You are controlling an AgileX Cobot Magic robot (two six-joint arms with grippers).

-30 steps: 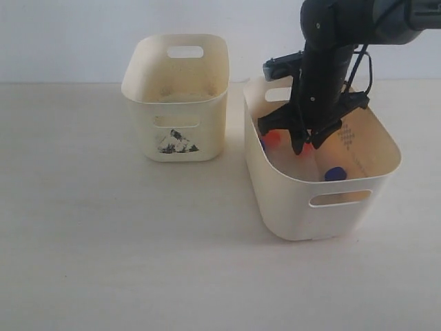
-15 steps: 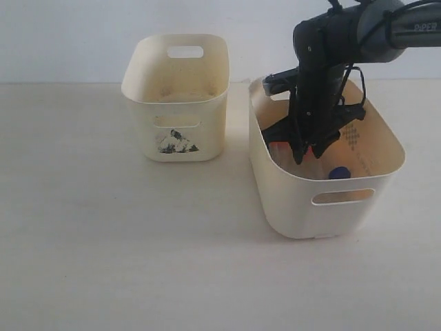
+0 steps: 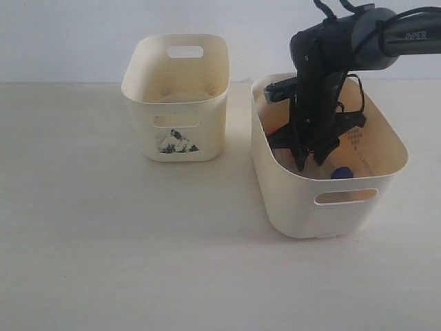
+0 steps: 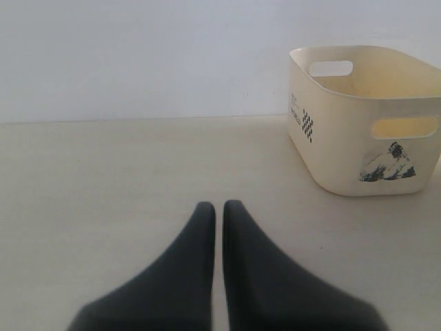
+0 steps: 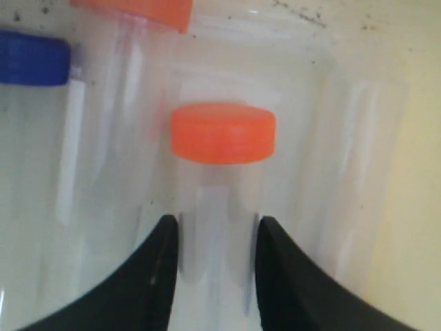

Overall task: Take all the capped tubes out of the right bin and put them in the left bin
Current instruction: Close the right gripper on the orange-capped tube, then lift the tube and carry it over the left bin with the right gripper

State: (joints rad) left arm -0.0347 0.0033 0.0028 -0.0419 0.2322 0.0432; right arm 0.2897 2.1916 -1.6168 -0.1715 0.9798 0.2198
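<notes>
Right wrist view: right gripper [image 5: 216, 231] is down in the right bin [image 3: 289, 200], jaws narrow and pressed on both sides of an orange tube [image 5: 222, 132].
"PiPER" [image 3: 415, 34] reads in pale letters on the right arm [image 3: 358, 31]. The left bin [image 3: 176, 103] wears a black-and-white picture sticker [image 3: 176, 142] on its front. On its side, in the left wrist view, there's a diamond of black dots [image 4: 307, 124] beside print too small to read. The gripped tube is clear, with a flat orange screw cap. A blue tube [image 5: 31, 58] and a second orange tube [image 5: 134, 8] lie right beside it. The right bin sits toward the bench's [image 3: 103, 262] right edge, the left bin nearer the back edge. Left gripper [image 4: 218, 210] hovers over the bench, jaws all but together.
</notes>
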